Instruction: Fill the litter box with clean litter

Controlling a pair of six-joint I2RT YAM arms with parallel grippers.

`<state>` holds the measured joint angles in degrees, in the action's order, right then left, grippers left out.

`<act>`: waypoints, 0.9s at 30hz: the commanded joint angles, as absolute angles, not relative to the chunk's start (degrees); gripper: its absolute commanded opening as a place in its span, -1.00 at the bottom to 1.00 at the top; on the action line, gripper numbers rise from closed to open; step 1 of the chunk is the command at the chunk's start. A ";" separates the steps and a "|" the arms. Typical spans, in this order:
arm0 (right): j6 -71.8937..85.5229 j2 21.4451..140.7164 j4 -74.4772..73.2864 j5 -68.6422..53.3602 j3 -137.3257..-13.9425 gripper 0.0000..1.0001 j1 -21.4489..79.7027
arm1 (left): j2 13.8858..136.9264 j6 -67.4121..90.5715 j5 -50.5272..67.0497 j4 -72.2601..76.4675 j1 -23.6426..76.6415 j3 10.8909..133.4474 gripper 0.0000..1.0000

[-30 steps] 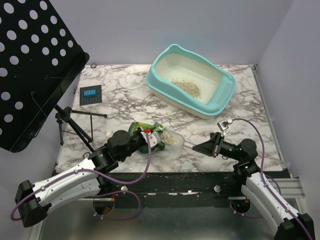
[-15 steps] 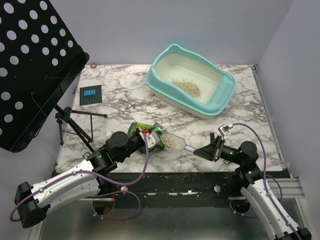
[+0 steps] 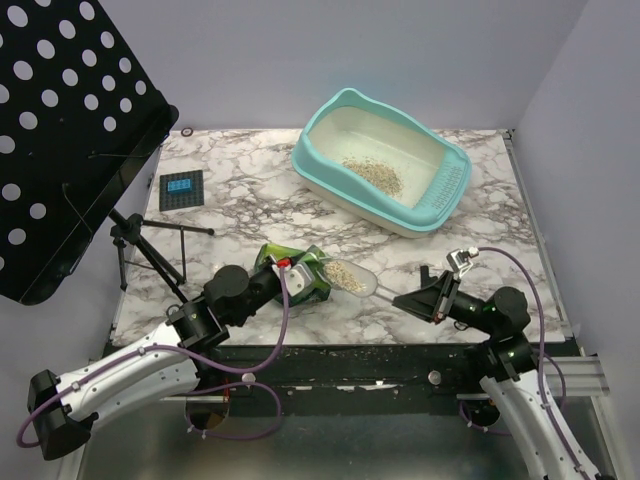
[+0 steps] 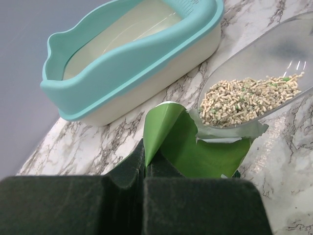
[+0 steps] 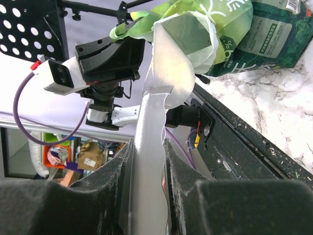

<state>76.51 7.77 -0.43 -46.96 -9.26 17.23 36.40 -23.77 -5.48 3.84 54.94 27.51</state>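
The turquoise litter box (image 3: 322, 172) stands at the back right of the table with a small patch of beige litter (image 3: 373, 175) on its cream floor; it also shows in the left wrist view (image 4: 122, 73). My left gripper (image 3: 288, 274) is shut on the torn edge of the green bag (image 4: 195, 147), with the jaws (image 4: 143, 156) pressed together on the foil. My right gripper (image 3: 408, 297) is shut on the handle (image 5: 156, 112) of the clear scoop (image 3: 352, 277). The scoop holds a load of litter (image 4: 247, 98) just outside the bag's mouth, well above the table.
A black perforated music stand (image 3: 60, 130) on a tripod (image 3: 150, 250) fills the left side. A small black device with a blue screen (image 3: 181, 189) lies at the back left. Loose granules are scattered along the table's near edge (image 3: 380, 350).
My right arm has drawn back to the right, pulling the loaded scoop a little further out of the bag. My left gripper has kept hold of the bag and shifted slightly left.
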 commanded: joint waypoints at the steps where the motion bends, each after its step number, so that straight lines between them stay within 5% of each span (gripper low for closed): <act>1: 79.36 5.54 -4.30 -45.00 -12.39 -0.99 17.23 | 35.33 -22.15 -6.50 3.60 55.55 28.04 -1.00; 14: 84.81 3.86 3.67 -32.97 -15.30 -0.99 17.23 | 33.93 -21.45 -8.00 1.85 55.55 29.18 -1.00; 27: 85.88 29.24 34.97 -25.67 -18.10 -0.99 17.31 | 33.84 -21.36 -8.35 1.58 55.63 29.27 -1.00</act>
<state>86.13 23.57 21.93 -30.65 -14.33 17.23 34.39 -22.59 -7.09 2.39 55.22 27.62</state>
